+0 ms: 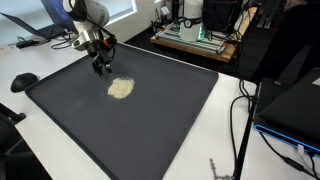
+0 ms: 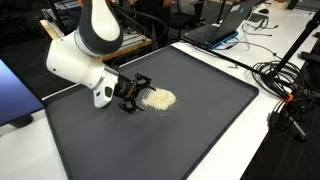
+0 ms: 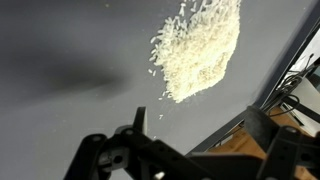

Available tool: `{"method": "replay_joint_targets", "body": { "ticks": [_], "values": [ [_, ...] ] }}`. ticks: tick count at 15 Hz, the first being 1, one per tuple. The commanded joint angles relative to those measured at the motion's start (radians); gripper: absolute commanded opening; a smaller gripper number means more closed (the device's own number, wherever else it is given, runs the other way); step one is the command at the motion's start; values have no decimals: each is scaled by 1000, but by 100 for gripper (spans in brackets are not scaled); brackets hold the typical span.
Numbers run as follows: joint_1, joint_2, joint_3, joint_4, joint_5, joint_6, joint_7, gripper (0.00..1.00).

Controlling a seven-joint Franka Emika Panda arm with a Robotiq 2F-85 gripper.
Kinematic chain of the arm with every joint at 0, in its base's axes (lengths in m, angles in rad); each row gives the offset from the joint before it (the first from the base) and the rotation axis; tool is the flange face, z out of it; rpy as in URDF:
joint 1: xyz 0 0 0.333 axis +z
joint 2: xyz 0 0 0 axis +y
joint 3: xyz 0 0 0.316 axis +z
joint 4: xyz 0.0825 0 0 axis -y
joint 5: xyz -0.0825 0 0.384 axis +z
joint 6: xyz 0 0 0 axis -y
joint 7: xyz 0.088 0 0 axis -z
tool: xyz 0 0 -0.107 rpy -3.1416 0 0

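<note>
A small pile of pale rice-like grains [image 1: 121, 89] lies on a large dark mat [image 1: 150, 130]. It also shows in an exterior view [image 2: 160, 99] and in the wrist view [image 3: 200, 50], with a few loose grains at its edge. My gripper [image 1: 100, 65] hangs low over the mat near its far edge, just beside the pile and apart from it. In an exterior view the gripper [image 2: 130, 100] is right next to the pile. In the wrist view its fingers [image 3: 200, 125] are spread apart with nothing between them.
The mat [image 2: 180, 140] lies on a white table. A laptop [image 1: 40, 25] and a black rounded object [image 1: 23, 81] lie beyond the mat. Equipment on a wooden board [image 1: 195, 35] stands at the back. Cables [image 2: 275, 75] and another laptop [image 2: 215, 30] lie alongside.
</note>
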Motion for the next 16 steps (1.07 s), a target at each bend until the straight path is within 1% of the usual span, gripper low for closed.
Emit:
{"method": "replay_joint_targets", "body": {
  "ticks": [1,5,7,10,13,16],
  "values": [
    [21,-36,-41,-84,113,14,-182,100],
    [55,-77,-76,-173,213,29,-344,100],
    [77,-115,-97,-220,265,31,-373,100],
    [117,-179,-132,-285,329,10,-339,100],
    [167,-235,-172,-332,342,24,-285,100],
    [203,-268,-202,-357,332,32,-196,100]
  ]
}}
